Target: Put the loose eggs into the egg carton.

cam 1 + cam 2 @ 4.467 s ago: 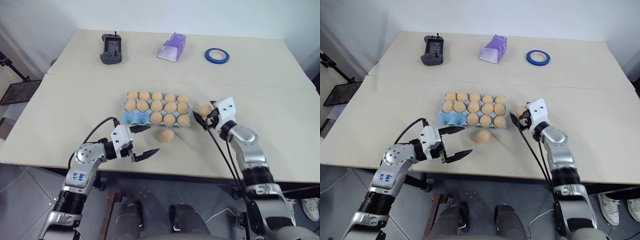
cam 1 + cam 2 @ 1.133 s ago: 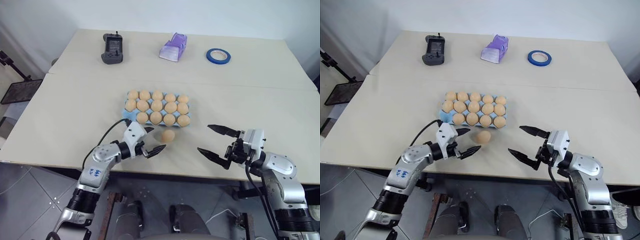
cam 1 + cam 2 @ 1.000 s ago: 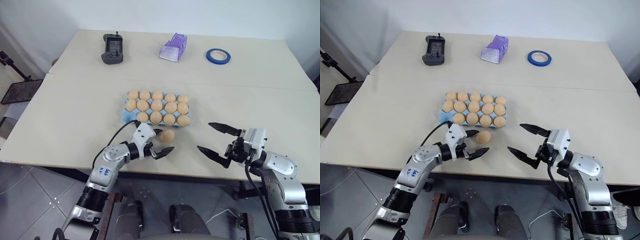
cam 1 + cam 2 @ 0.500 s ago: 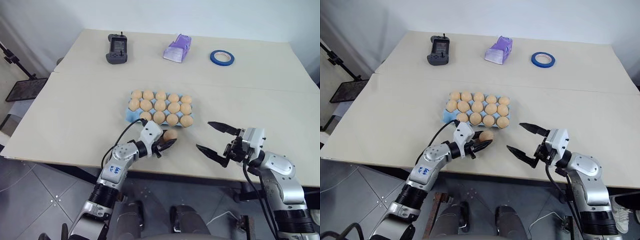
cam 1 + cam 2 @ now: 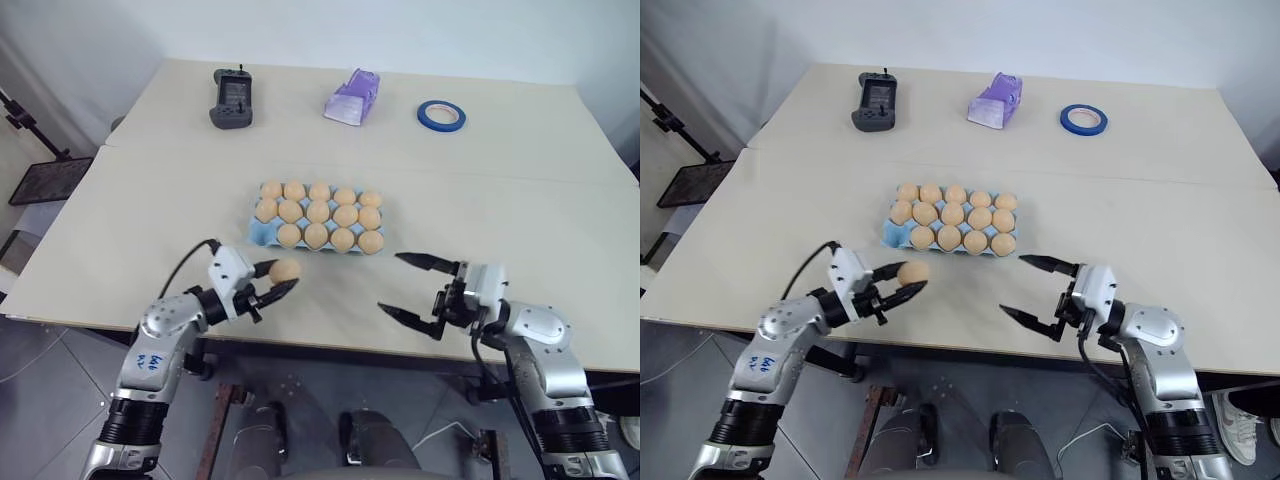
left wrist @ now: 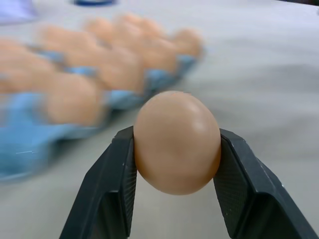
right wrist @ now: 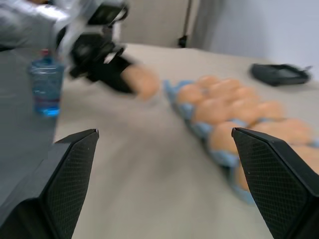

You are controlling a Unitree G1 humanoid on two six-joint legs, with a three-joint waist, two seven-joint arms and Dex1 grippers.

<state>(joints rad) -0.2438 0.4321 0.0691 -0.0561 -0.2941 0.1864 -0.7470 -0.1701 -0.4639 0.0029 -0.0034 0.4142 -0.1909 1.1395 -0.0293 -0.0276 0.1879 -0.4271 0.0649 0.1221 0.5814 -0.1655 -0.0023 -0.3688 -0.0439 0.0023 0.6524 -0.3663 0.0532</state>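
Presently catalogued, item by item:

Left gripper (image 5: 272, 285): held above the table near its front edge, in front of and to the left of the carton; fingers (image 6: 112, 184) clamped on one egg, one finger pressed to each side of it.

Held egg (image 5: 285, 270): pale orange-tan, smooth; gripped at its middle between the two black fingers; lifted clear of the table surface; seen large between the finger pads in the left wrist view (image 6: 177, 142).

Right gripper (image 5: 410, 285): held over the front part of the table, to the right of the carton and in front of it; fingers (image 5: 420, 261) spread wide apart; nothing is held or touched between them; the gripper is pointed toward the robot's left.

Egg carton (image 5: 262, 232): light-blue moulded tray, laid flat near the middle of the table; fourteen eggs (image 5: 318, 212) are counted in it; the front-left corner cup is left bare, its blue showing.

Table (image 5: 150, 200): pale beige top, on which the carton is set.

Far edge items: a dark handheld controller (image 5: 230, 97) at the left; a purple box (image 5: 351, 96) in the middle; a blue tape roll (image 5: 441, 114) at the right; all are set well apart from the carton and from both grippers.
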